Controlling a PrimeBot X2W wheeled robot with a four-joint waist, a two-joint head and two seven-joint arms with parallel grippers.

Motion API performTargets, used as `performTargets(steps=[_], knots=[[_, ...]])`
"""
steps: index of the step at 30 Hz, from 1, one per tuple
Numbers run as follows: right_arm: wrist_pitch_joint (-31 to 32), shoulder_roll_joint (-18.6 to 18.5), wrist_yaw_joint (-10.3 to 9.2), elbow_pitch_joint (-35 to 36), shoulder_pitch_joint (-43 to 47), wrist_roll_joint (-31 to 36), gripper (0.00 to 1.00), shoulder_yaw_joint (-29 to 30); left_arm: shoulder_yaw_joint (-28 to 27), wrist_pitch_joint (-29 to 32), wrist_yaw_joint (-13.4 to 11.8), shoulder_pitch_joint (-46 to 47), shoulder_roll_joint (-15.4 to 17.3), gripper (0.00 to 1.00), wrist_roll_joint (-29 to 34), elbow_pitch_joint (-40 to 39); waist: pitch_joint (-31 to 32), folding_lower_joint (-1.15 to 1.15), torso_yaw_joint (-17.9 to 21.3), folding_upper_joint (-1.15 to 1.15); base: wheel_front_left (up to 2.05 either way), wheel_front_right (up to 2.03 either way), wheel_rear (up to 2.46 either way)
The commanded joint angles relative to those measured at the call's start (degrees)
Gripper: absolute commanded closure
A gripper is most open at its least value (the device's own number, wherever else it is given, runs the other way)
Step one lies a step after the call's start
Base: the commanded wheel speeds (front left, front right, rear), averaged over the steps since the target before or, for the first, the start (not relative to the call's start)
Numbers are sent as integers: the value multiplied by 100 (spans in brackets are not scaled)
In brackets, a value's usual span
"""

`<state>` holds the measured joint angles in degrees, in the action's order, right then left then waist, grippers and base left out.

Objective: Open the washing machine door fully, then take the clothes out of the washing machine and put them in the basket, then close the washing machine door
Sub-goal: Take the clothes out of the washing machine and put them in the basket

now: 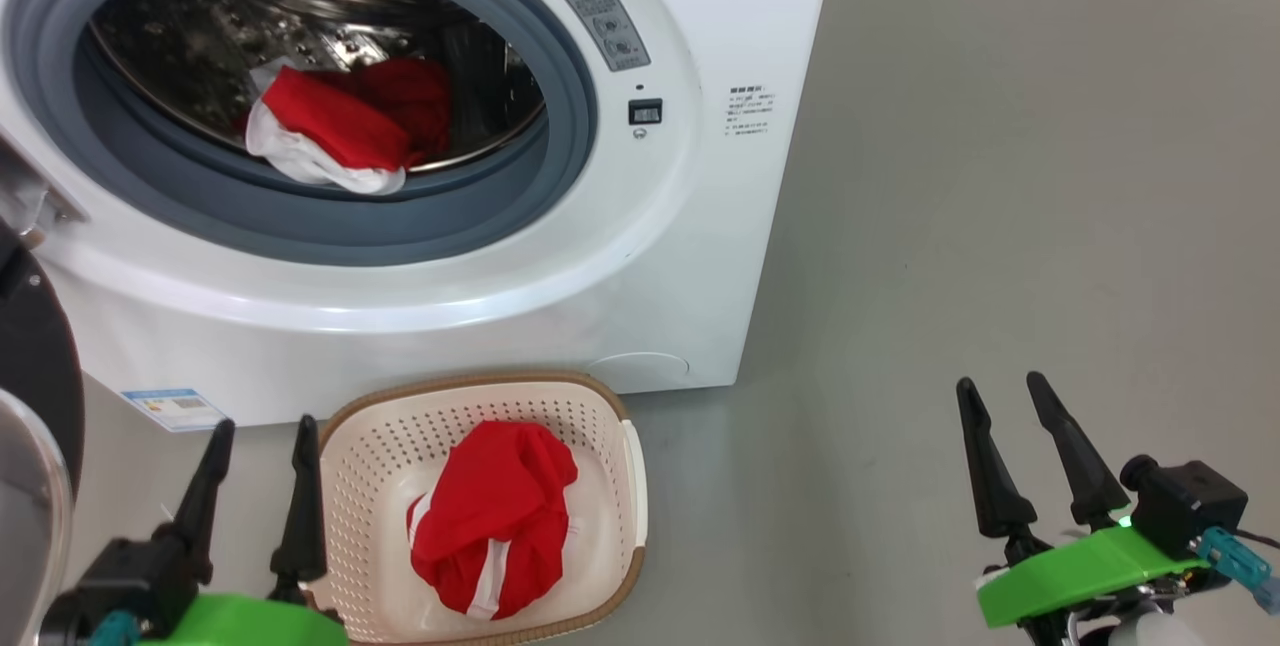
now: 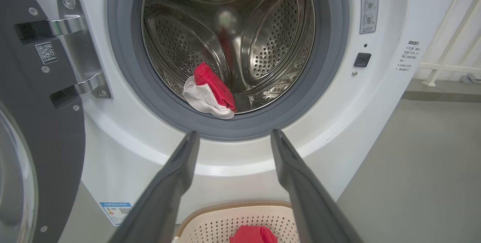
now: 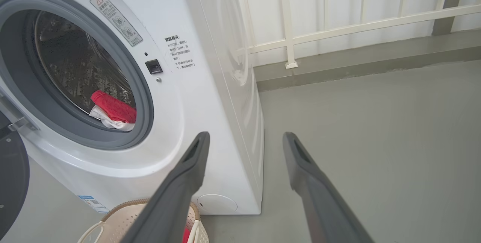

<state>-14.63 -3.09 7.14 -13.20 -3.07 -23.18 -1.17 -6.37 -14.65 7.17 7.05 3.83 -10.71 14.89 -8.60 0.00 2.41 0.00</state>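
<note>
The white washing machine [image 1: 640, 256] stands with its black-rimmed door [image 2: 41, 152] swung wide to the left on its metal hinge [image 2: 80, 47]. A red and white garment [image 1: 345, 126] lies at the drum's front lip, just inside the grey gasket [image 2: 225, 128]. Another red garment with white stripes [image 1: 495, 516] lies in the cream basket [image 1: 620, 486] on the floor before the machine. My left gripper [image 1: 262, 431] is open and empty, low, just left of the basket. My right gripper [image 1: 1000, 388] hangs open and empty over bare floor, right of the machine.
Grey floor [image 1: 1000, 176] spreads to the right of the machine. A white railing [image 3: 338, 28] with a low kerb runs behind it. A blue label sticker [image 1: 172, 408] sits low on the machine's front.
</note>
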Motion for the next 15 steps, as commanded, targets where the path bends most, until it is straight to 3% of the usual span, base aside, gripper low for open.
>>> performTargets(steps=[1,15], knots=[[-37,-68,35,174,36,9,0,-109,-211,-35,32,-69,47,0,10,-239,51,0,-21,0,0,0,0],[-37,-102,35,351,440,-11,0,36,-325,-35,32,-792,-75,0,0,-944,224,0,-81,0,0,0,0]])
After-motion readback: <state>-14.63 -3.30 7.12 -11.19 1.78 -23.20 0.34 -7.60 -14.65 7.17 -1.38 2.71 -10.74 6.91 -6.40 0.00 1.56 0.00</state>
